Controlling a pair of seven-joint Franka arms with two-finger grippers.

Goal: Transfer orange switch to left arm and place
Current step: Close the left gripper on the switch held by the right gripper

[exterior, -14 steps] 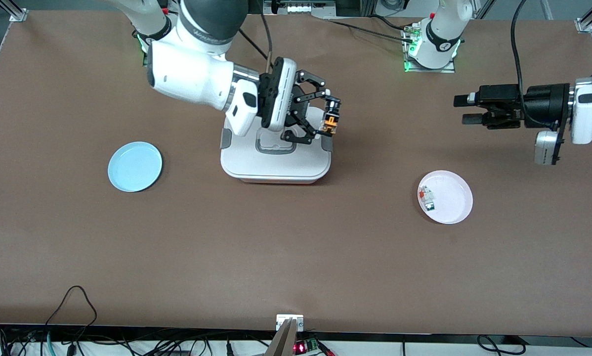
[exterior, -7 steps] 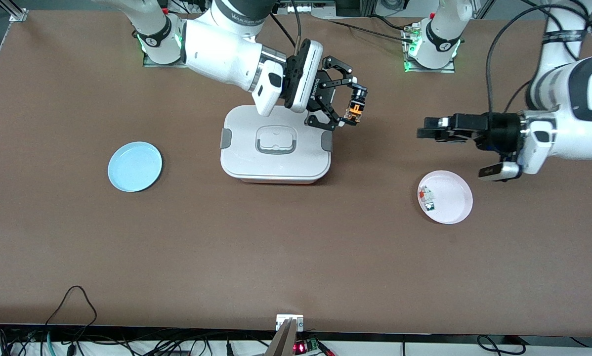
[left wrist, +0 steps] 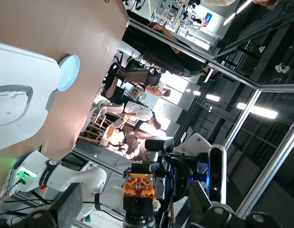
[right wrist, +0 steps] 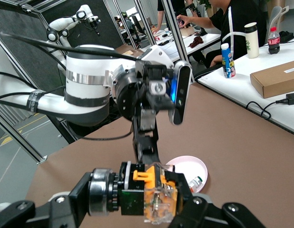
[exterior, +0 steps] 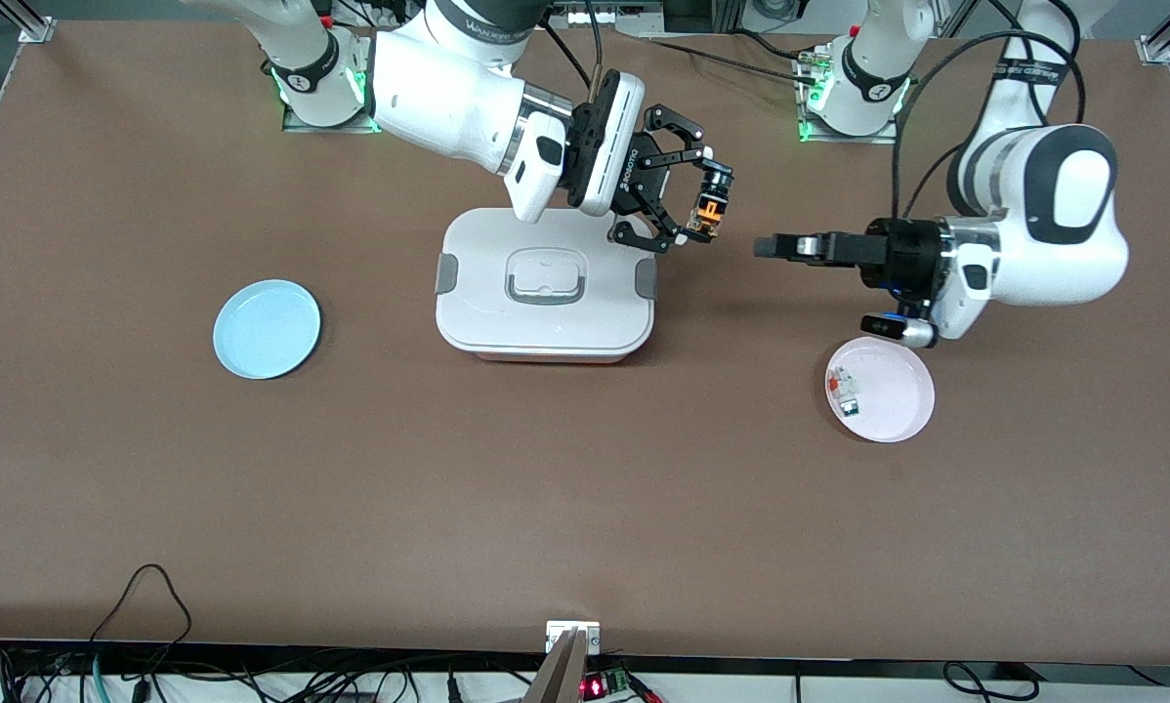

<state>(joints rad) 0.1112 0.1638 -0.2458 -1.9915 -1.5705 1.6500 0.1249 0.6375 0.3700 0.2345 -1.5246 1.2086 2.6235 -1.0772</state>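
The orange switch (exterior: 710, 208) hangs in the air just off the box's edge toward the left arm's end, with my right gripper (exterior: 707, 207) shut on it. Black body and orange middle show at the lower middle of the right wrist view (right wrist: 159, 199). My left gripper (exterior: 769, 246) hovers over bare table, level with the switch and pointing at it, a short gap away. Its fingers (left wrist: 66, 211) stand wide open and hold nothing, and the orange switch (left wrist: 140, 185) shows between them farther off. The white box (exterior: 546, 293) sits below the right arm's wrist.
A pink plate (exterior: 883, 391) holding small red-and-white and green-and-white parts (exterior: 844, 391) lies under the left arm's wrist, nearer the front camera. A blue plate (exterior: 267, 328) lies toward the right arm's end. Cables run along the table's front edge.
The left arm swung in from its end of the table, its gripper now close to the switch. The right gripper carried the switch off the box toward the left arm.
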